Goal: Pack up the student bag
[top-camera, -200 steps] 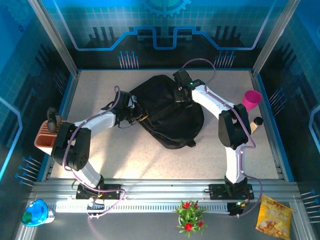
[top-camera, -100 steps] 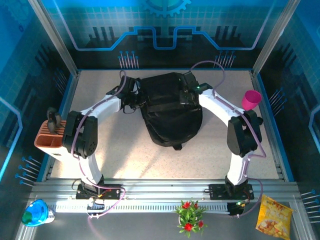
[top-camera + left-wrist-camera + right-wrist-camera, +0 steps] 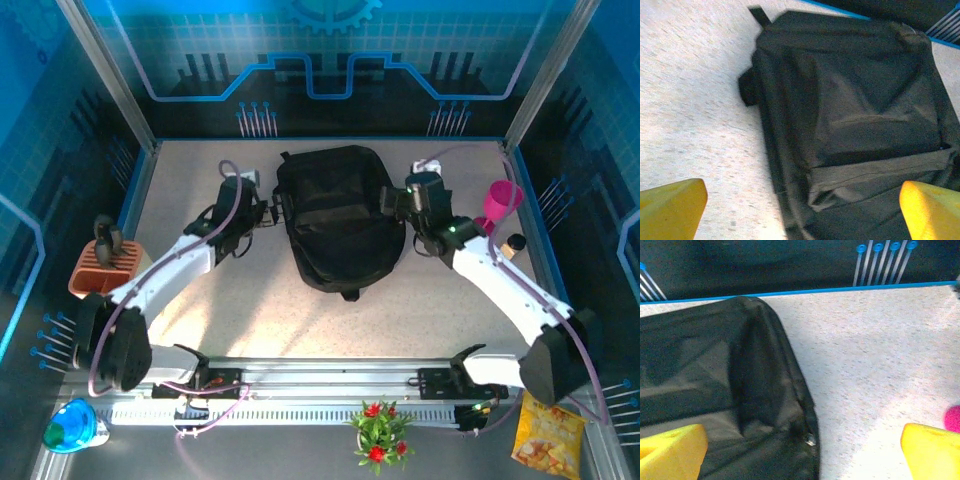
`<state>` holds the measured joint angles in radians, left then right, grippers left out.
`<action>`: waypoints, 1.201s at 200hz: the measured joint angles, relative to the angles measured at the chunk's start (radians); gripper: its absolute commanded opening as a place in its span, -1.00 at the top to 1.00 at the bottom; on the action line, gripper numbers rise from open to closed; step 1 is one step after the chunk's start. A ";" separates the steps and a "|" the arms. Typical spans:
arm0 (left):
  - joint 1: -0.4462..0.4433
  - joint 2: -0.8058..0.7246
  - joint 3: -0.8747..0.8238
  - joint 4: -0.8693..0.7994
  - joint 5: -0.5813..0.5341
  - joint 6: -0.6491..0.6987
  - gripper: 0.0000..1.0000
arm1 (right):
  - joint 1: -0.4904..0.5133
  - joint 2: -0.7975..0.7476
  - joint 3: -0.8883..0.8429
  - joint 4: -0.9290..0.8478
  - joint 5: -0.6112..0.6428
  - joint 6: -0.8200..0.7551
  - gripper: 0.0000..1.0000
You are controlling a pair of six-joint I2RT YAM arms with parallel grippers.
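From above, the black bag (image 3: pixel 340 215) lay flat at the middle of the far half of the bench (image 3: pixel 200 300), its rounded end toward me. My left tool (image 3: pixel 268 212) sat just beside the bag's left edge and my right tool (image 3: pixel 396 200) just beside its right edge. A pink cup (image 3: pixel 503 200) stood near the bench's right edge, and an orange rack (image 3: pixel 100 270) sat at the left edge.

Through my left wrist camera, my left tool (image 3: pixel 800 212) was spread wide, with one yellow fingertip (image 3: pixel 670 207) low in each corner. The bag (image 3: pixel 855 125) lay beyond them on the speckled bench (image 3: pixel 690 100), with a strap across it.

Through my right wrist camera, my right tool (image 3: pixel 800 452) was spread wide too, its yellow fingertips (image 3: pixel 930 450) far apart. The bag (image 3: pixel 715 380) covered the left side, bare bench (image 3: pixel 875 355) lay to the right, and a bit of the pink cup (image 3: pixel 954 417) showed at the right edge.
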<state>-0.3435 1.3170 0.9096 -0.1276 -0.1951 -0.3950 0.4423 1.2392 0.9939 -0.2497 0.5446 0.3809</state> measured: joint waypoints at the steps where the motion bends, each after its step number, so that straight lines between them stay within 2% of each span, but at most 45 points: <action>1: 0.000 -0.003 -0.005 0.002 -0.003 0.001 -0.99 | 0.000 -0.004 -0.006 0.004 0.002 -0.002 -1.00; 37: 0.000 -0.196 -0.237 0.065 -0.164 0.053 -0.98 | -0.027 -0.167 -0.289 0.116 0.143 -0.054 -0.99; 71: 0.000 -0.349 -0.391 0.143 -0.308 0.139 -0.99 | -0.084 -0.290 -0.484 0.200 0.235 -0.087 -0.99; 97: 0.000 -0.401 -0.492 0.229 -0.394 0.216 -0.98 | -0.169 -0.320 -0.572 0.238 0.237 -0.095 -0.99; 123: 0.027 -0.381 -0.572 0.328 -0.436 0.264 -0.99 | -0.240 -0.289 -0.617 0.305 0.198 -0.112 -0.99; 172: 0.103 -0.182 -0.628 0.572 -0.406 0.332 -0.98 | -0.262 -0.136 -0.708 0.610 0.094 -0.214 -0.99; 240: 0.206 0.046 -0.626 0.928 -0.185 0.416 -0.98 | -0.313 0.066 -0.726 1.023 -0.075 -0.292 -1.00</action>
<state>-0.1375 1.3632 0.2836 0.8001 -0.3805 0.0212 0.1291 1.3048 0.2684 0.7734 0.4698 0.0887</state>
